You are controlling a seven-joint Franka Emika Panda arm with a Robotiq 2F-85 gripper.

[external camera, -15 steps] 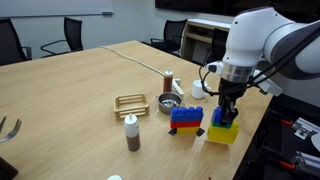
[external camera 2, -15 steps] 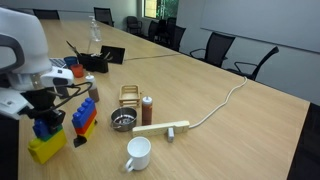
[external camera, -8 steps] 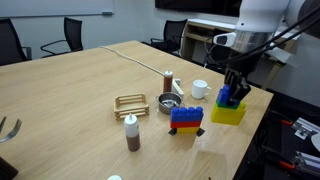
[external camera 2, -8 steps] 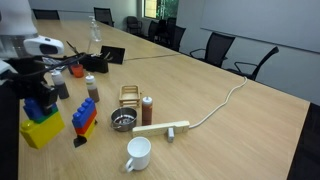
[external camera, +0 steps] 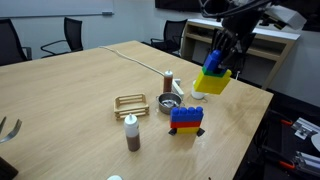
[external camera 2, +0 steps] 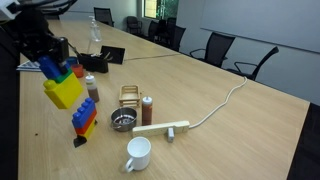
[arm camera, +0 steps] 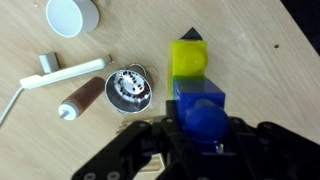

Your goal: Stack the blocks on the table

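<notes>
My gripper (external camera: 220,50) is shut on a blue block (external camera: 213,60) that sits on a larger yellow block (external camera: 214,81), and holds the pair high above the table. The pair also shows in an exterior view (external camera 2: 62,88), under the gripper (external camera 2: 48,62). In the wrist view the blue block (arm camera: 201,112) sits between my jaws (arm camera: 203,135), with the yellow block (arm camera: 189,57) beyond it. A second stack of blue, red and yellow blocks (external camera: 186,118) stands on the table; it also shows in an exterior view (external camera 2: 84,118).
On the table stand a white mug (external camera 2: 138,153), a metal pot (arm camera: 129,88), a brown shaker bottle (external camera: 132,132), a wooden rack (external camera: 131,102) and a white power strip. The table edge (external camera: 250,130) is close. Office chairs (external camera 2: 222,47) stand around.
My gripper has risen with the blue and yellow blocks, lifting them off the table and up beside the other stack.
</notes>
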